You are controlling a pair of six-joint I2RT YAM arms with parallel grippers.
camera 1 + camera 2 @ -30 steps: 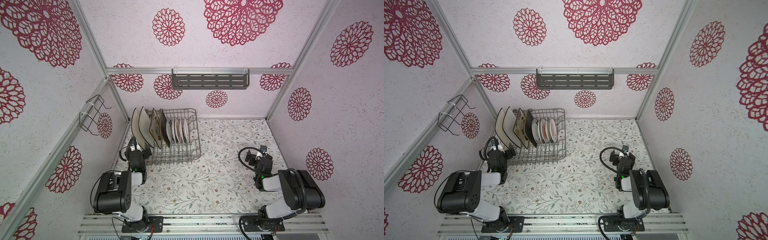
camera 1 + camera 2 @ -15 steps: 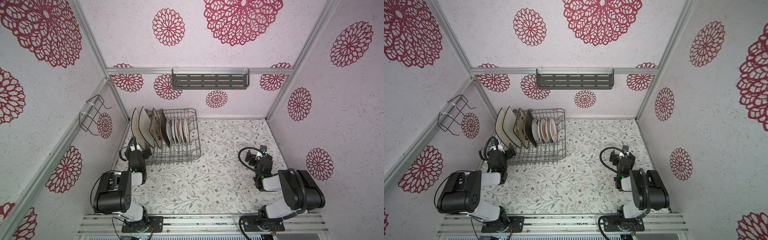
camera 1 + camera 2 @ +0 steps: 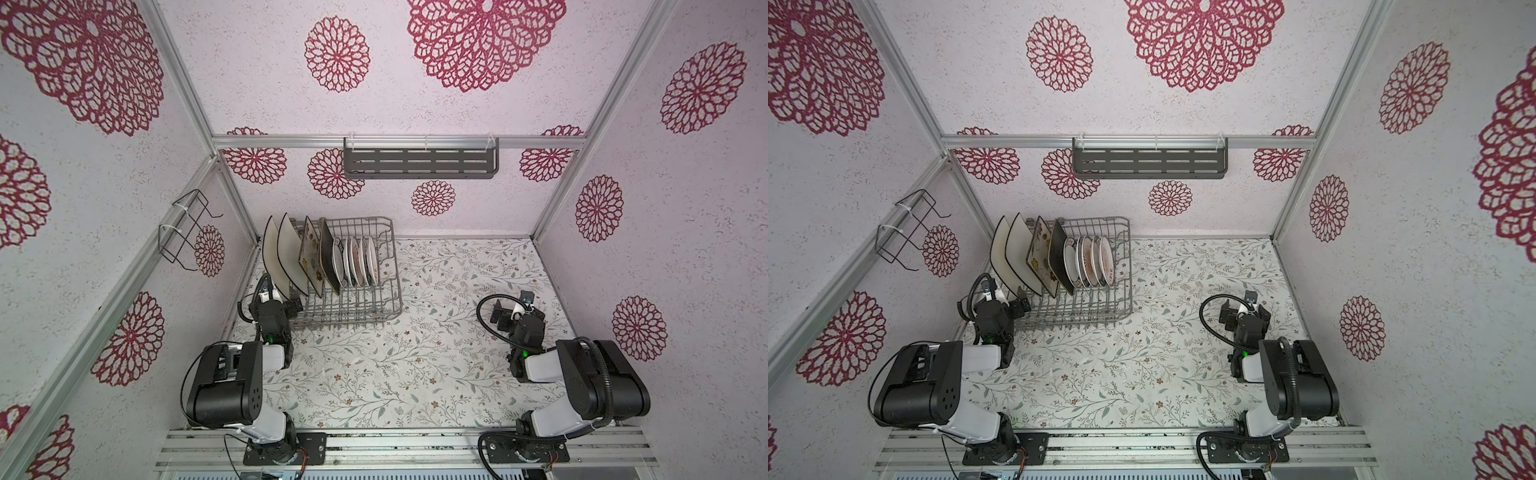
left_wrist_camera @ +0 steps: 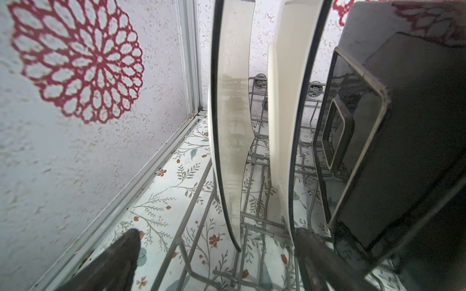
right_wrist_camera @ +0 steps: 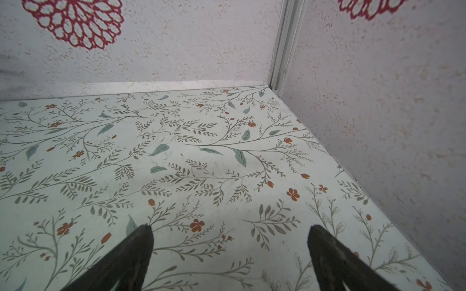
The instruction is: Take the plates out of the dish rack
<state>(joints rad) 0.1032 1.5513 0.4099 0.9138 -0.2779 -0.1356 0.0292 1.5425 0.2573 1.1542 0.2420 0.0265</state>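
White with a leaf-and-flower print, the tabletop (image 3: pixel 415 365) carries the grey wire dish rack (image 3: pixel 357 306) at its 10 o'clock corner, near the left wall. All plates are inside the rack, standing on edge. From 9 o'clock towards 3 o'clock come two white black-rimmed plates (image 3: pixel 272 249), a cream floral plate (image 3: pixel 309 255), a dark brown plate (image 3: pixel 329 259), then the small round plates (image 3: pixel 355 262). Their long edges run from 6 to 12 o'clock.

The left gripper (image 3: pixel 280 300) is just beside the rack's 7 o'clock corner, spread wide and empty. In the left wrist view the outermost white plate (image 4: pixel 227 126) rises straight ahead between its fingers. The right gripper (image 5: pixel 230 229), also spread and empty, waits well apart near 3 o'clock, so I judge the left arm is nearer. Compared with one second ago, nothing has moved.
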